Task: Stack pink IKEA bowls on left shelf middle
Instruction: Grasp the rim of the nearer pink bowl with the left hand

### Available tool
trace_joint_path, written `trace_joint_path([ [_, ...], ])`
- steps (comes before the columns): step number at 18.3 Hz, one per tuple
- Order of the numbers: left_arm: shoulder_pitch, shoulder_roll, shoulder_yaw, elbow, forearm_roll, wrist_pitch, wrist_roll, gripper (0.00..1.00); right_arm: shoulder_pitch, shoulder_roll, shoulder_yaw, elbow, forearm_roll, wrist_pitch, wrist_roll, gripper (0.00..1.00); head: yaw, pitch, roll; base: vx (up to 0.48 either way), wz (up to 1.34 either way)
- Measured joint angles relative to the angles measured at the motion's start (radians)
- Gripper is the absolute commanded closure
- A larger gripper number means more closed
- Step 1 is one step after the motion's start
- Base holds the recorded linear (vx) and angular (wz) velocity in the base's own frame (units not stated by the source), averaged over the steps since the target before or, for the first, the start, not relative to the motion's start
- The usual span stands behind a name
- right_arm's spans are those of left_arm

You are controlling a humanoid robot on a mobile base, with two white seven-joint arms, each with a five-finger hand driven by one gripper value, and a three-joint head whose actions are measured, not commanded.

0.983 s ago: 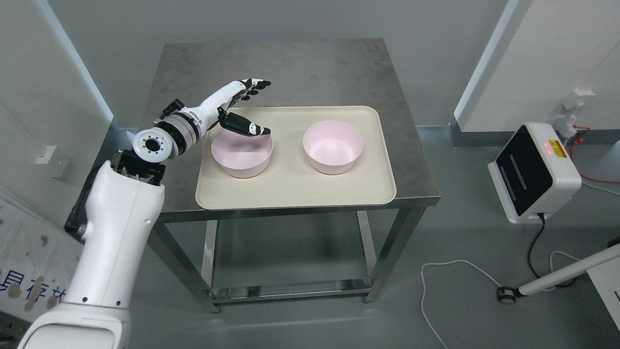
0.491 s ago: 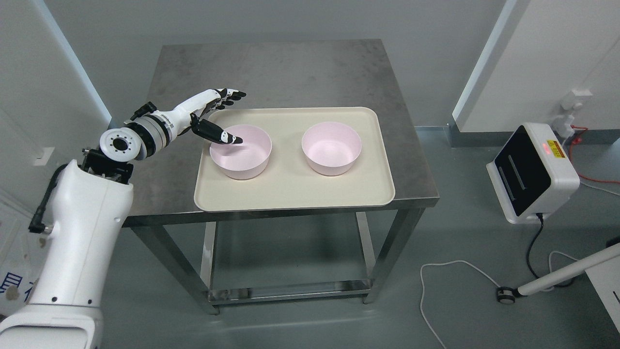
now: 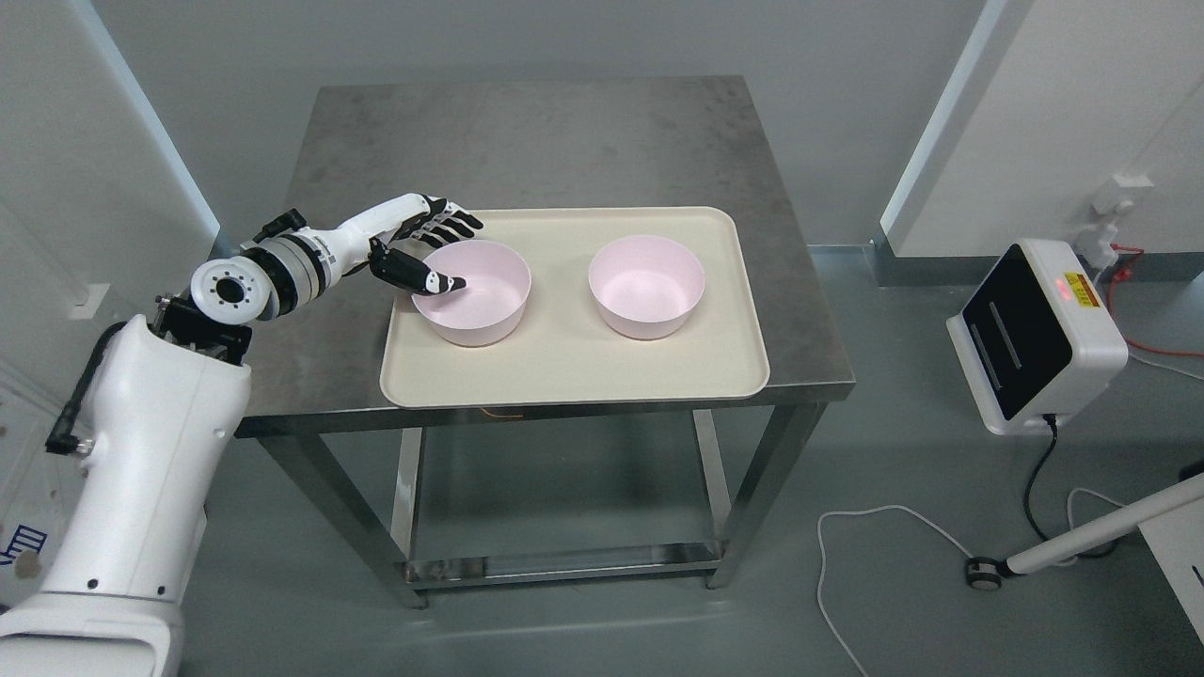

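Item: our left hand (image 3: 425, 246) still open around the rim of the left pink bowl (image 3: 475, 293), thumb inside. Second pink bowl (image 3: 647, 286) alongside, apart, on the beige tray (image 3: 574, 376).

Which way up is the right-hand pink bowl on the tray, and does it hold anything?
Upright and empty: the right pink bowl shows its open rim and bare pink inside, standing on the cream tray.
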Motion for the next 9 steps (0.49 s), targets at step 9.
trace_joint_path([
  [9, -0.008, -0.006, -0.042, 0.008, -0.087, -0.198, 0.004, 0.88, 0.0, 0.0, 0.0, 0.0, 0.0, 0.0, -0.005, 0.0, 0.0, 0.0, 0.0, 0.0, 0.0],
])
